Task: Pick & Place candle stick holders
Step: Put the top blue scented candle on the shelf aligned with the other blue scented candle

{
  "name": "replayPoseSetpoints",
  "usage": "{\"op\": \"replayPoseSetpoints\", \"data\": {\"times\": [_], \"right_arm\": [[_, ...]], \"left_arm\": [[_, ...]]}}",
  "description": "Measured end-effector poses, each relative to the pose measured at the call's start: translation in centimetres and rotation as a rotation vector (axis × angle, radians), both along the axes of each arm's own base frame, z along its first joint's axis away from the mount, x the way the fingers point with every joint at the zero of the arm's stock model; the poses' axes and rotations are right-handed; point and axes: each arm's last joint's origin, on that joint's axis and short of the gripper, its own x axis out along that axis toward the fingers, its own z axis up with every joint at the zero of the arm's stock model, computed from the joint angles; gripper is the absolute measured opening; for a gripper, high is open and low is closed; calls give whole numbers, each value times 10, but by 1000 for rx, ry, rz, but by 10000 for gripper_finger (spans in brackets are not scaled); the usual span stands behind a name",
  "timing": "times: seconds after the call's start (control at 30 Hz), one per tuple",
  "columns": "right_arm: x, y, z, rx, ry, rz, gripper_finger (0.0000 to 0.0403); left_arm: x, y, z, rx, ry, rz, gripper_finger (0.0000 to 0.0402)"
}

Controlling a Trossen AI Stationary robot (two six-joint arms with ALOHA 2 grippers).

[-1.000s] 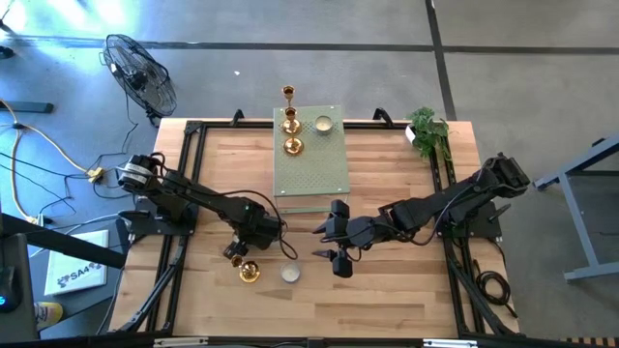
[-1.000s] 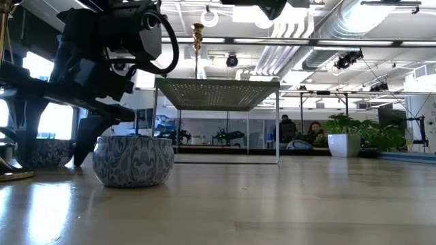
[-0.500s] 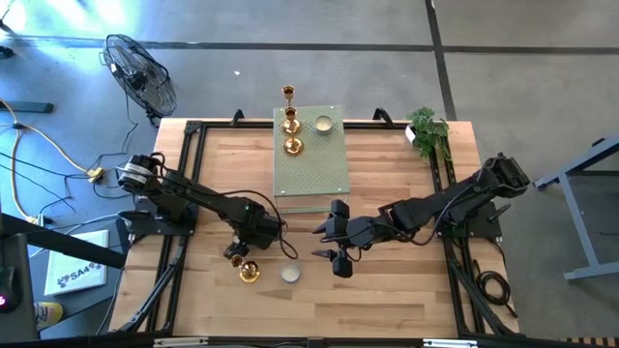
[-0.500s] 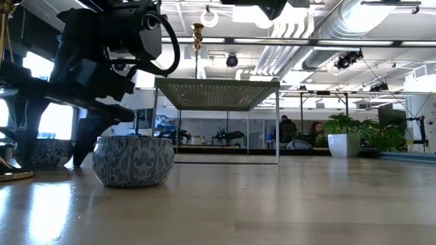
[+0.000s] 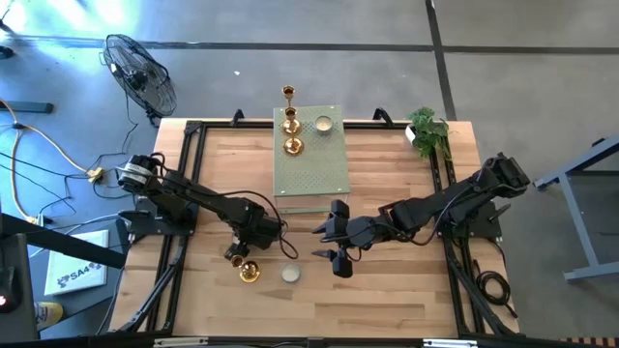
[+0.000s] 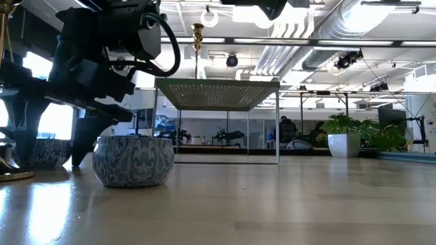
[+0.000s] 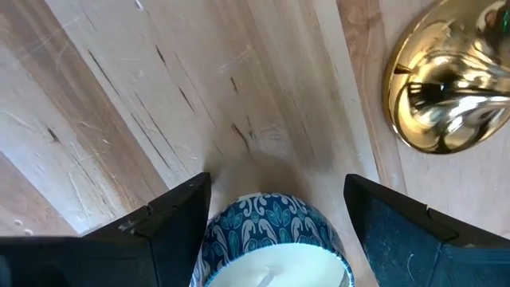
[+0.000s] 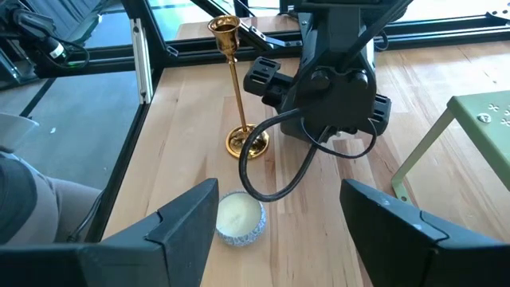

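Jaws of our left gripper [image 7: 271, 231] stood apart, patterned candle cup [image 7: 275, 239] between them; gold candlestick holder [image 7: 446, 88] just beyond. Right gripper [image 8: 275, 231] jaws apart, farther off.

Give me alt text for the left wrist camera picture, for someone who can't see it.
A round cup with a blue-and-white patterned wall and pale wax inside sits between the open left gripper fingers. It stands on the light wooden table, with a shiny gold candlestick holder base nearby.
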Motion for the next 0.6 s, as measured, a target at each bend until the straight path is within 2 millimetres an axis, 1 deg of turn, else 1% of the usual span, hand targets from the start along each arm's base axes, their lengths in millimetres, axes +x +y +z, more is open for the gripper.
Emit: {"op": "replayPoseSetpoints", "data": {"times": [0.13,0.27,0.37,0.47,0.6], "right_arm": [[0,0,0,-7,-1,4,259],[0,0,0,-7,-1,4,259],[0,0,0,-7,0,4,259],[0,0,0,-9,3,4,259],[0,0,0,-9,5,4,259]], "left_arm": [[0,0,0,16,1,22,299],[0,0,0,14,1,21,323],[-2,-1,1,-54,42,66,338],[-4,-2,1,-87,73,108,341],[-4,-2,1,-87,68,67,342]]}}
